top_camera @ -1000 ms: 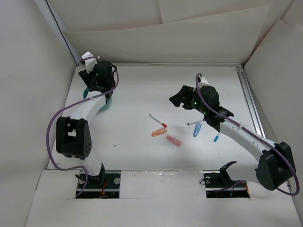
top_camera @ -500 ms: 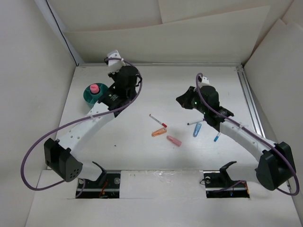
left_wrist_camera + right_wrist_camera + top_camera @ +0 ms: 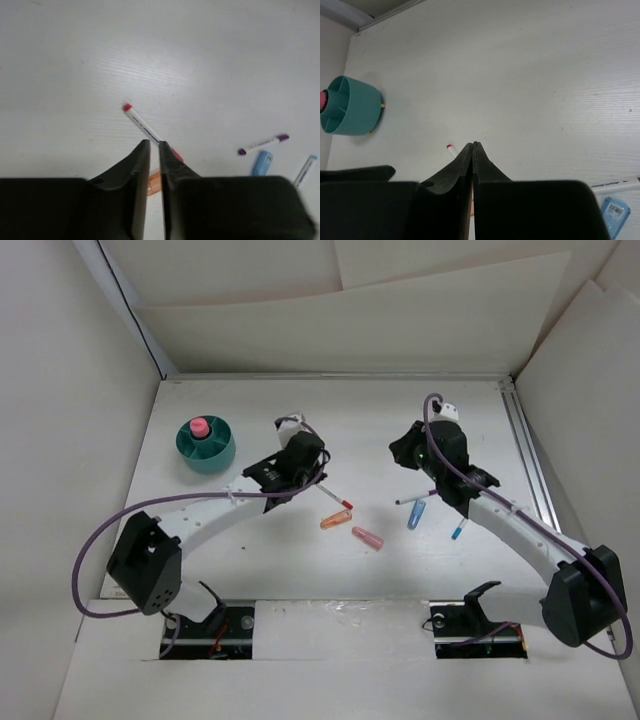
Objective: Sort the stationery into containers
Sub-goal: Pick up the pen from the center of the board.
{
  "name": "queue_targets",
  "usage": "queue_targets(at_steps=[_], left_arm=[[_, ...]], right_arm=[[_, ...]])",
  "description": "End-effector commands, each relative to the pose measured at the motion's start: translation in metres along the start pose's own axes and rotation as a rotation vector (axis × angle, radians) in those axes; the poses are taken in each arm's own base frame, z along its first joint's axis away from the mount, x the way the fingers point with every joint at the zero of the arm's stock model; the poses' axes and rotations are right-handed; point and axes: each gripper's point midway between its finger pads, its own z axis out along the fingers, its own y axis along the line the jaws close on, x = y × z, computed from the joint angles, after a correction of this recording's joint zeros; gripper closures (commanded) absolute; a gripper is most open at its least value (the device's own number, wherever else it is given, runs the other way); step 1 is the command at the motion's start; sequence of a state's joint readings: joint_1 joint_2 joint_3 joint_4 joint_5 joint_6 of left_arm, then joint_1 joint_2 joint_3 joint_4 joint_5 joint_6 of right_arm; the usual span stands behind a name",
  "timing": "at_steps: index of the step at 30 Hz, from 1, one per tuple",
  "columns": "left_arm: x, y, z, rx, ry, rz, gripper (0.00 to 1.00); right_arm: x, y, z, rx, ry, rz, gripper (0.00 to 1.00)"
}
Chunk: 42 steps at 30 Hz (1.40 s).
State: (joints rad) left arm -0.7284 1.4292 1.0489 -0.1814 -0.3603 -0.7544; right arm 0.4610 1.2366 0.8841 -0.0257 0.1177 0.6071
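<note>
Two grippers logged: left gripper (image 3: 155, 145) jaws almost pressed together, near pen (image 3: 142, 124); right gripper (image 3: 473, 145) jaws pressed together; cup (image 3: 217, 453) sited far left.

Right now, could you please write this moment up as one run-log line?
left gripper nearly shut, empty, aimed at white pen | right gripper shut, empty | teal cup holds one pink piece

No legible text or markings

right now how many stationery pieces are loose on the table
6: red-capped white pen, orange piece, pink piece mid-table; purple-tipped pen, light-blue piece, blue pen right of them. Others may be hidden.
</note>
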Motion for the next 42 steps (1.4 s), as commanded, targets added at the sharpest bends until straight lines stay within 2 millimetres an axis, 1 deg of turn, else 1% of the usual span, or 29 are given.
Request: queue_targets(at_steps=[1, 2, 3, 4, 5, 6, 7, 8, 9, 10, 11, 12, 13, 14, 15, 16, 17, 18, 20, 21, 22, 23, 27, 29, 32, 37, 40, 42], left_arm=[[0.013, -0.038, -0.001, 0.105, 0.052, -0.046, 0.83], [0.016, -0.046, 0.002, 0.137, 0.069, -0.064, 0.78], [0.023, -0.045, 0.007, 0.135, 0.084, -0.060, 0.74], [0.034, -0.040, 0.017, 0.105, 0.109, -0.069, 0.67], [0.042, -0.038, 0.022, 0.096, 0.129, -0.061, 0.65], [0.043, -0.040, 0.026, 0.090, 0.134, -0.076, 0.65], [0.046, -0.037, 0.031, 0.067, 0.132, -0.080, 0.65], [0.053, -0.034, 0.039, 0.052, 0.144, -0.084, 0.65], [0.051, -0.038, 0.042, 0.058, 0.139, -0.098, 0.65], [0.052, -0.035, 0.045, 0.042, 0.132, -0.095, 0.64], [0.050, -0.037, 0.047, 0.037, 0.124, -0.108, 0.64], [0.055, -0.035, 0.051, 0.024, 0.133, -0.117, 0.64], [0.048, -0.036, 0.052, 0.020, 0.108, -0.121, 0.64], [0.046, -0.037, 0.054, 0.007, 0.101, -0.129, 0.64], [0.052, -0.030, 0.059, -0.019, 0.108, -0.118, 0.64], [0.047, -0.031, 0.060, -0.038, 0.095, -0.126, 0.63], [0.047, -0.029, 0.063, -0.055, 0.094, -0.120, 0.63], [0.054, -0.026, 0.068, -0.075, 0.108, -0.109, 0.63], [0.056, -0.019, 0.074, -0.117, 0.105, -0.102, 0.63], [0.055, -0.021, 0.076, -0.116, 0.104, -0.102, 0.63], [0.057, -0.019, 0.078, -0.128, 0.100, -0.108, 0.64], [0.063, -0.014, 0.081, -0.147, 0.114, -0.098, 0.65], [0.062, -0.008, 0.081, -0.176, 0.104, -0.106, 0.65], [0.062, -0.008, 0.081, -0.176, 0.104, -0.107, 0.66], [0.067, -0.005, 0.082, -0.191, 0.114, -0.107, 0.67], [0.076, 0.002, 0.087, -0.221, 0.135, -0.089, 0.70], [0.071, 0.009, 0.089, -0.246, 0.118, -0.088, 0.72], [0.075, 0.013, 0.089, -0.254, 0.123, -0.083, 0.72]], right_arm=[[-0.038, 0.007, -0.012, 0.003, -0.108, 0.031, 0.92], [-0.041, 0.003, -0.011, 0.011, -0.113, 0.034, 0.90], [-0.039, 0.002, -0.011, 0.017, -0.106, 0.033, 0.88], [-0.043, 0.000, -0.013, 0.018, -0.118, 0.037, 0.86], [-0.043, 0.000, -0.013, 0.018, -0.118, 0.037, 0.81], [-0.045, -0.002, -0.013, 0.019, -0.119, 0.049, 0.79], [-0.044, -0.002, -0.015, 0.018, -0.120, 0.050, 0.76], [-0.048, -0.004, -0.018, 0.020, -0.132, 0.054, 0.74], [-0.048, -0.003, -0.018, 0.012, -0.127, 0.053, 0.71], [-0.051, -0.003, -0.020, 0.007, -0.133, 0.057, 0.69], [-0.048, -0.006, -0.019, 0.012, -0.126, 0.056, 0.67], [-0.046, -0.004, -0.019, 0.001, -0.118, 0.056, 0.64], [-0.045, -0.002, -0.020, -0.006, -0.113, 0.055, 0.64], [-0.045, -0.002, -0.020, -0.007, -0.113, 0.055, 0.64], [-0.045, -0.002, -0.020, -0.007, -0.113, 0.055, 0.62], [-0.044, -0.001, -0.020, -0.016, -0.106, 0.054, 0.62], [-0.044, 0.000, -0.020, -0.016, -0.105, 0.054, 0.62], [-0.043, 0.001, -0.020, -0.026, -0.098, 0.054, 0.62], [-0.042, 0.003, -0.020, -0.034, -0.093, 0.053, 0.62], [-0.042, 0.003, -0.020, -0.034, -0.093, 0.053, 0.62], [-0.042, 0.003, -0.020, -0.034, -0.093, 0.053, 0.62], [-0.044, 0.004, -0.023, -0.039, -0.100, 0.054, 0.62], [-0.044, 0.004, -0.023, -0.039, -0.100, 0.054, 0.61], [-0.044, 0.004, -0.023, -0.039, -0.100, 0.054, 0.58], [-0.046, 0.001, -0.022, -0.032, -0.105, 0.057, 0.58], [-0.051, 0.005, -0.028, -0.044, -0.121, 0.067, 0.58], [-0.050, 0.006, -0.028, -0.052, -0.116, 0.067, 0.58], [-0.049, 0.008, -0.028, -0.062, -0.109, 0.066, 0.58]])
